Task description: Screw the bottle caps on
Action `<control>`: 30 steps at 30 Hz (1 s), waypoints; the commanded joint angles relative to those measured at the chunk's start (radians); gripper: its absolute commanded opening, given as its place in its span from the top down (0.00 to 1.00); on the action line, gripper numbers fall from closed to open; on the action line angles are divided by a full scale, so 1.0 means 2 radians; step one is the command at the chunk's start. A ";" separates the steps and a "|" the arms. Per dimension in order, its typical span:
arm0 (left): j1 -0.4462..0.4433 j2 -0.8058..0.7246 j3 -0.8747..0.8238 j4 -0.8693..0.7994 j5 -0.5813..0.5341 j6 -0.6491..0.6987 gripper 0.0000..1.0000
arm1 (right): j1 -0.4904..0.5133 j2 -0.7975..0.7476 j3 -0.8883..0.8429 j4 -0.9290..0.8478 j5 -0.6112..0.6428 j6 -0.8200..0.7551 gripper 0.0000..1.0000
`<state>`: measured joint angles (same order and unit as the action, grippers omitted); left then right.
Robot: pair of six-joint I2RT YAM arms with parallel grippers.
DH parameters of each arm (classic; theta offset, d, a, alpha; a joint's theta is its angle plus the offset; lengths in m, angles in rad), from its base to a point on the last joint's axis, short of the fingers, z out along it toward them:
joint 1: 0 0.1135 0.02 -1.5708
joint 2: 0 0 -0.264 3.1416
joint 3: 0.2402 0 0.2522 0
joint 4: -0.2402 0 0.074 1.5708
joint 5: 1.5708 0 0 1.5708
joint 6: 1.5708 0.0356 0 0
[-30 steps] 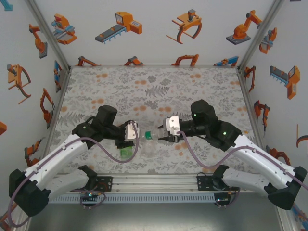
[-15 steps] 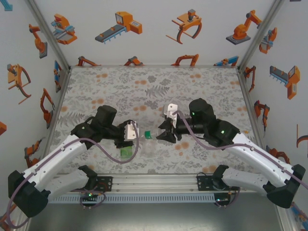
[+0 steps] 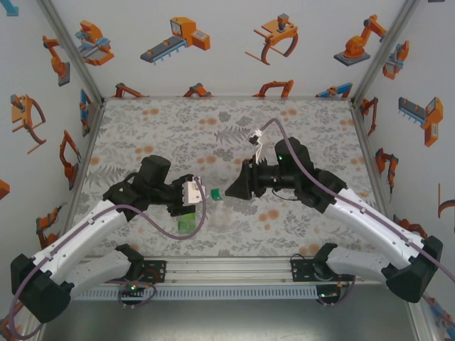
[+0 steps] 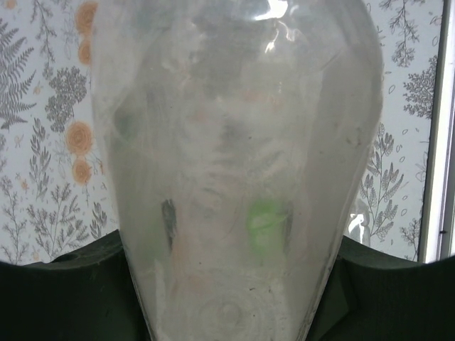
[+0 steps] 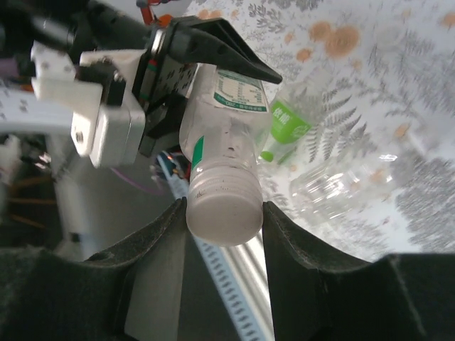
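Left hand (image 3: 202, 194) pinches labelled bottle (image 5: 229, 114) sideways at centre frame, steadying it; right hand (image 3: 231, 192) clamps white cap (image 5: 222, 207) to twist on.

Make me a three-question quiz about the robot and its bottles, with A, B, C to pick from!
1. Where is the white cap?
A. On the neck of the clear bottle, between the fingers of the right gripper.
B. Inside a box.
C. On a shelf.

2. What colour is the band just below that cap?
A. Red.
B. Green.
C. Blue.

3. What is the left gripper doing?
A. Hanging wide open and empty.
B. Holding a spoon.
C. Shut on the clear bottle.

Answers:
1 A, as the right wrist view shows the cap on the bottle's neck with a finger on each side.
2 B, as the band reads green against the clear plastic.
3 C, as its black fingers clamp the bottle's labelled body.
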<state>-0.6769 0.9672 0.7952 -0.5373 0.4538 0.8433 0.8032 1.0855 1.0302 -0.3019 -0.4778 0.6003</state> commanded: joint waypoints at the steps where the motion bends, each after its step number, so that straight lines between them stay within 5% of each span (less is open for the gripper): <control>1: -0.010 -0.009 0.004 0.073 0.037 -0.010 1.00 | -0.004 0.015 -0.024 0.016 0.025 0.149 1.00; 9: -0.011 0.007 -0.001 0.099 0.035 -0.030 1.00 | -0.031 0.018 -0.084 0.064 0.058 0.358 0.90; 13: -0.011 0.011 -0.002 0.104 0.036 -0.032 1.00 | -0.040 0.021 -0.087 0.077 0.044 0.386 0.80; 24: -0.011 0.010 -0.008 0.093 0.026 -0.026 1.00 | -0.058 -0.045 0.030 -0.049 0.086 0.150 0.31; 30: -0.011 0.012 -0.005 0.091 0.038 -0.025 1.00 | -0.066 -0.053 0.072 -0.085 0.065 -0.040 0.32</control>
<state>-0.6952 0.9993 0.7696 -0.3744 0.4755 0.7864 0.6735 0.9886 1.1450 -0.4065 -0.3428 0.7898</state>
